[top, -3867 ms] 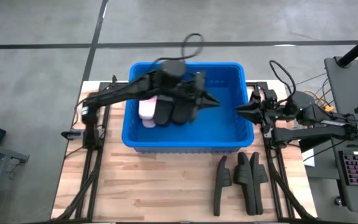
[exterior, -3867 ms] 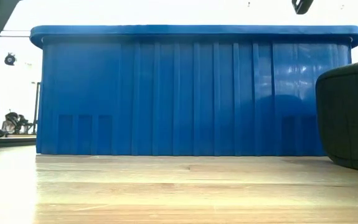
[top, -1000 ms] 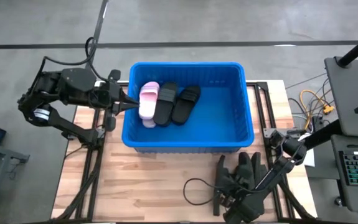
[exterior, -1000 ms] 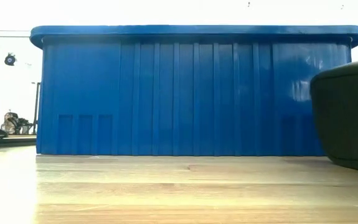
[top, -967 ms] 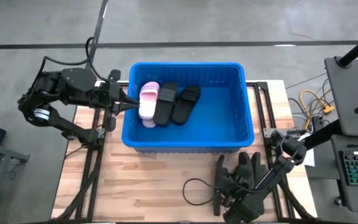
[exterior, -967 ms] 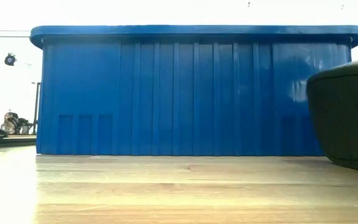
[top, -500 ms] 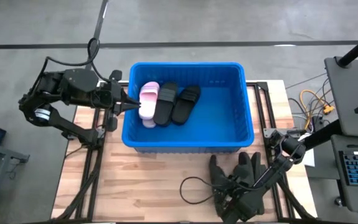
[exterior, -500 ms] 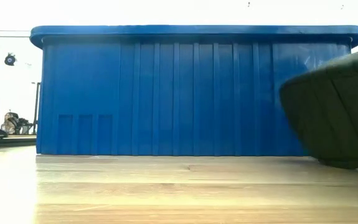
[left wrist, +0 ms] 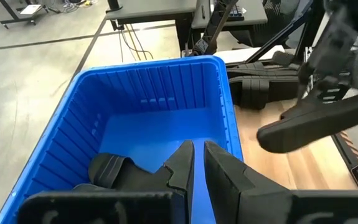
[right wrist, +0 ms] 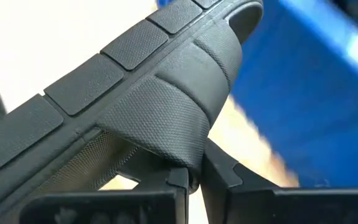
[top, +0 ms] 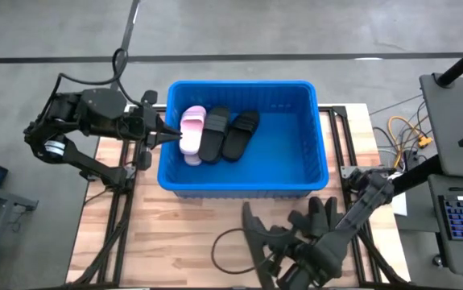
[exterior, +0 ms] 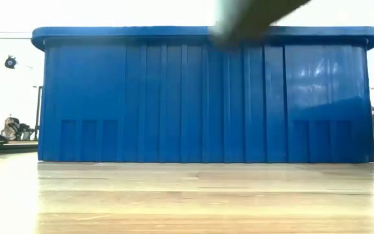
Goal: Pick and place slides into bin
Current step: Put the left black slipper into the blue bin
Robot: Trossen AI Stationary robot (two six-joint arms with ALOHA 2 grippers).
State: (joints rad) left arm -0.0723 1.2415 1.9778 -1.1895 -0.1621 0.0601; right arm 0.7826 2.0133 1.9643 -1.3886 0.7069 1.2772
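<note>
1. Black rubber fills the right wrist view: the right gripper point(right wrist: 194, 180) has its two fingers pinched on the strap of a black slide point(right wrist: 135, 106), sole side turned up toward the camera.
2. In the high view that same slide point(top: 257, 242) sits at the lower centre of the frame, raised off the wood and slanting, with the right gripper point(top: 283, 251) just right of it.
3. The right arm point(top: 352, 211) runs from its base at the right edge of the table down and left to the gripper, bent low over the boards.
4. Two more black slides point(top: 321, 219) lie on the table point(top: 183, 234) under that arm, just below the bin's lower right corner.
5. The bin point(top: 316, 129) stands at upper centre of the high view. Its left end holds a pink slide point(top: 191, 133) and two black ones point(top: 223, 135) side by side; the rest of its floor is bare blue.
6. The left gripper point(top: 167, 133) hangs at the bin's left rim, fingers nearly together and holding nothing, as the left wrist view shows point(left wrist: 197, 168).
7. The left arm point(top: 86, 117) is folded at the upper left, beside the table.
</note>
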